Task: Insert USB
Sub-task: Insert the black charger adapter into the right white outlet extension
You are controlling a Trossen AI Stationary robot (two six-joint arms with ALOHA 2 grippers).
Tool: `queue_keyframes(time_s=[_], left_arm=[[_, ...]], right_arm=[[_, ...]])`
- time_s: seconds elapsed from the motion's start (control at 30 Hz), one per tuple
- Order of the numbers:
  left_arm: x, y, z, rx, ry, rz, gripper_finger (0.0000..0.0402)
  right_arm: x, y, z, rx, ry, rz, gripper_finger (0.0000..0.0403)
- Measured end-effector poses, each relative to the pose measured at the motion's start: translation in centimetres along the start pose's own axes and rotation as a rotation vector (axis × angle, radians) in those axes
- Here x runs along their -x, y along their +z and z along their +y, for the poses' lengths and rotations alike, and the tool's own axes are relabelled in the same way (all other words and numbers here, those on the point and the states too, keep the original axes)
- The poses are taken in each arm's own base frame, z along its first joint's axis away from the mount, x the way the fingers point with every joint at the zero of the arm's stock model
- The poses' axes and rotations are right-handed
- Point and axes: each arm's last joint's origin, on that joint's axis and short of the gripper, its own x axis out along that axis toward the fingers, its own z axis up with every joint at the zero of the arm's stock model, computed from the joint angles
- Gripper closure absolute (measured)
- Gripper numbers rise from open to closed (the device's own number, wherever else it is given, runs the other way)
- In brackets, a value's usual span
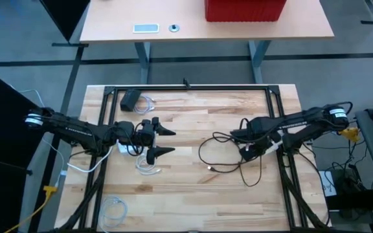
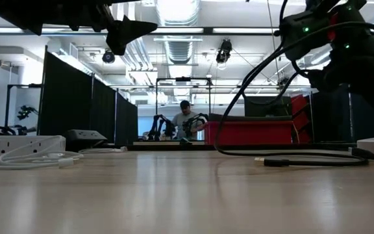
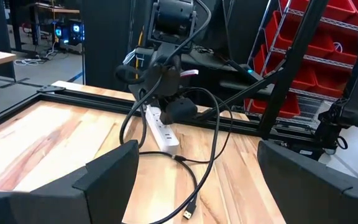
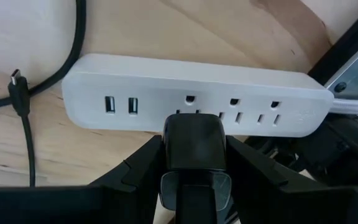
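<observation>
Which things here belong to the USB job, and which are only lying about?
For the job:
- white power strip with USB ports
- black cable with a USB plug
- black plug, held by the right gripper
- left gripper, open, waiting over the table's left side

Lying about:
- black adapter
- white cable coil
- red bin

You see a white power strip (image 4: 191, 99), a black plug (image 4: 194, 146), black cable (image 1: 222, 158), and a pale wood-grained surface (image 1: 193, 194).
</observation>
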Motion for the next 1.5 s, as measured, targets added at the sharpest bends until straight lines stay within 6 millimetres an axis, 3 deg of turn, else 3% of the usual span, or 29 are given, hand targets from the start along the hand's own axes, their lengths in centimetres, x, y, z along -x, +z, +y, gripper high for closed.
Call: queue_keyframes(time_s=[0.7, 1.17, 1.5], left_arm=[[0.0, 0.0, 0.0, 0.000, 0.000, 0.001, 0.0086], [0.0, 0.0, 0.0, -0.001, 0.000, 0.000, 0.0086], [0.0, 0.0, 0.0, -0.002, 0.001, 0.003, 0.0086]], right_arm=[[0.5, -0.1, -0.3, -0.008, 0.051, -0.089, 0.0260], [-0.7, 0.1, -0.4, -0.039, 0.063, -0.069, 0.0260], [-2.6, 0.3, -0.8, -0.047, 0.048, -0.076, 0.0260]])
